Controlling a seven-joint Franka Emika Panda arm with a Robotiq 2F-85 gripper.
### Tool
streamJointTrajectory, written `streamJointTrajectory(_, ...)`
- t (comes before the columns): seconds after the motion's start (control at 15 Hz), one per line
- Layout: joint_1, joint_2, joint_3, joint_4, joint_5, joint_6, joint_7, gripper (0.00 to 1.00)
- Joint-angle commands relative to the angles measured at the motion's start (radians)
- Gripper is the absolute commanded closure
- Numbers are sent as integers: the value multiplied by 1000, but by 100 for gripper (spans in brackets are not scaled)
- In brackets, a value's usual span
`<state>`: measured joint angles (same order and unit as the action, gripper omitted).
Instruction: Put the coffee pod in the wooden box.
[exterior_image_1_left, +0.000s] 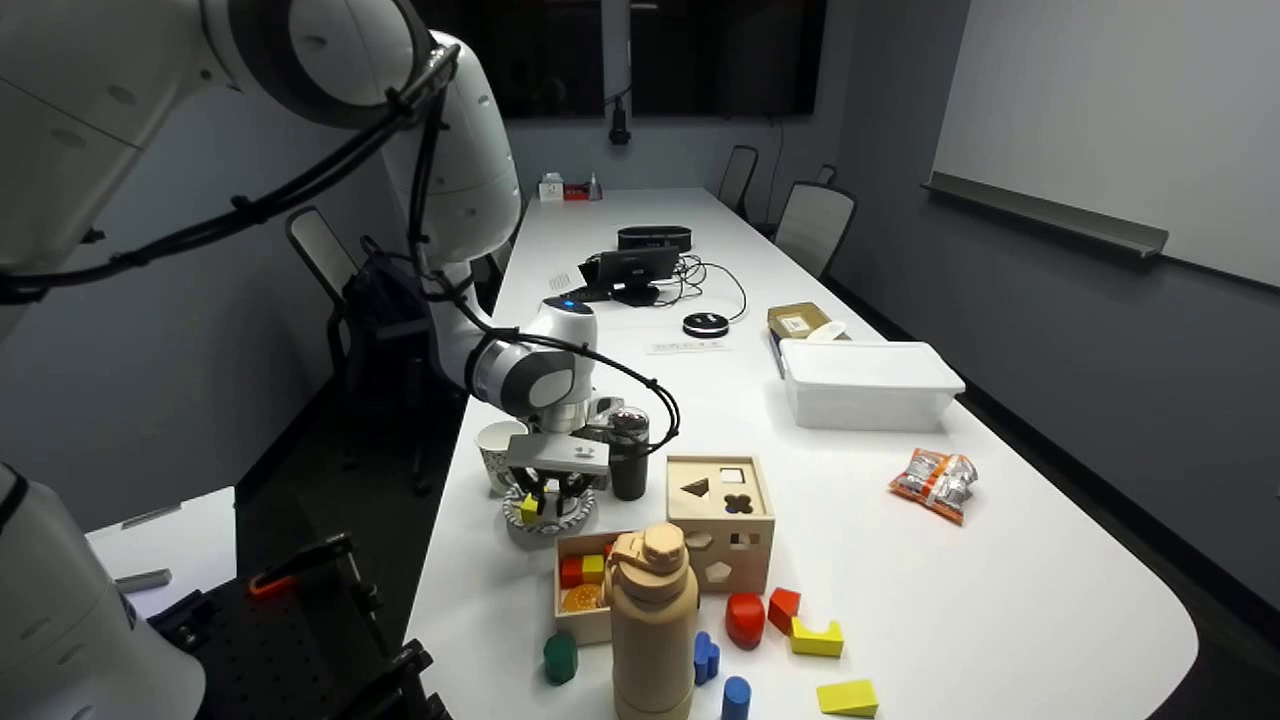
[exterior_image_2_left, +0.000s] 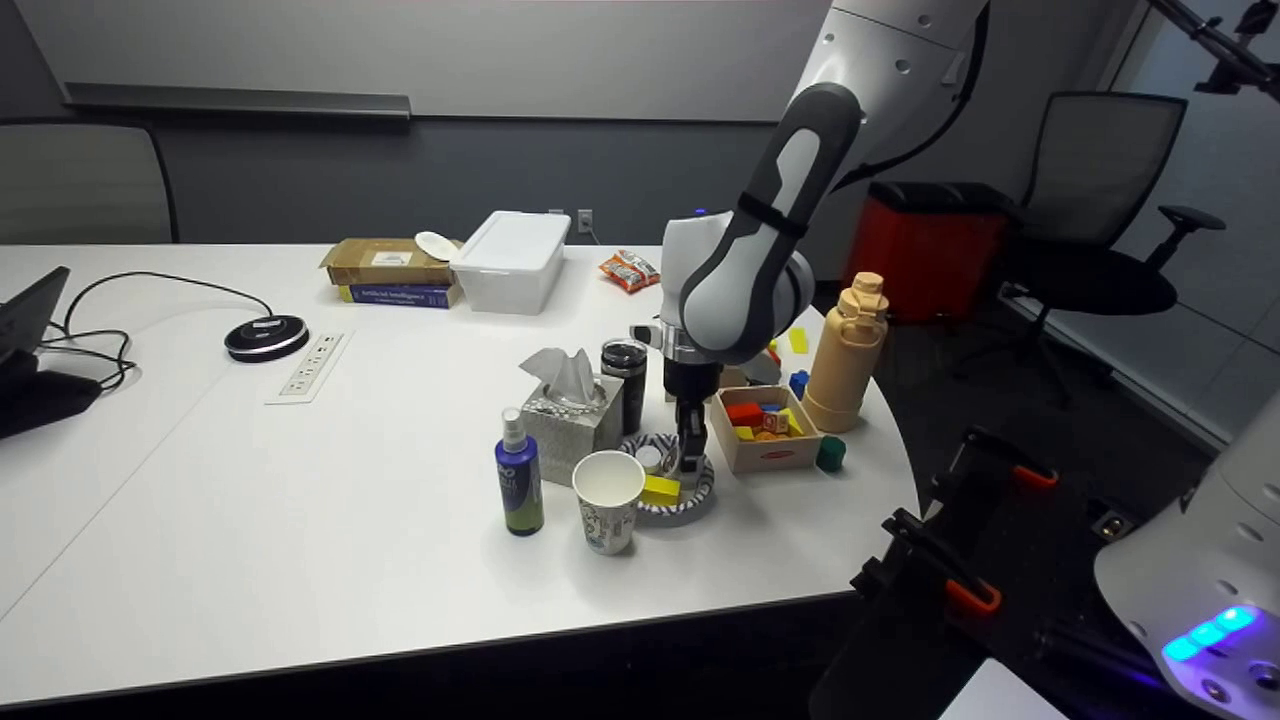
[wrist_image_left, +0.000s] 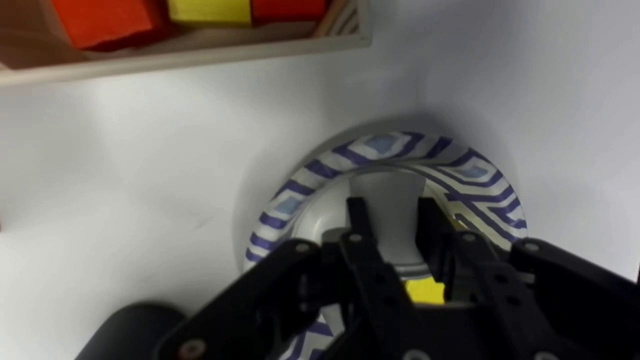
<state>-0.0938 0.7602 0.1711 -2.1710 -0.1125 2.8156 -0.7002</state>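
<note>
The white counter (exterior_image_1_left: 1000, 580) is carrying a crowd of things. The wooden box (exterior_image_1_left: 720, 530) is standing near the patterned bowl (wrist_image_left: 295, 189), and over that bowl the hand (wrist_image_left: 392, 204) is pointing down. Its fingers (wrist_image_left: 358, 220) are flanking the grey coffee pod (wrist_image_left: 395, 232), apparently in the bowl; whether they are pinching it, I cannot tell.

The step in hand is looking like the grasp. The next move is probably calling for a firm hold, a lift clear of the bowl, then a carry to the box.

In an exterior view the arm (exterior_image_2_left: 735, 305) is blocking most of the box; in an exterior view the tan bottle (exterior_image_1_left: 655, 620) is covering a low corner. In both, the hand is making the pod hard to pick out. In the wrist view the fingers are masking its sides, and a yellow block (wrist_image_left: 425, 291) is showing only as a patch.
</note>
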Motion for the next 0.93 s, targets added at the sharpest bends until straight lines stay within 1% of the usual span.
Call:
streamJointTrajectory(0.0, -58, -72, 57, -27, 9, -25, 17, 93)
streamJointTrajectory(0.2, -81, -153, 84, -63, 27, -48, 31, 93)
streamJointTrajectory(0.27, -76, -183, 79, -76, 31, -64, 45, 93)
streamJointTrajectory(0.6, -54, -338, 29, -164, 42, -185, 161, 93)
streamJointTrajectory(0.87, -42, -443, -38, -247, 27, -282, 246, 93)
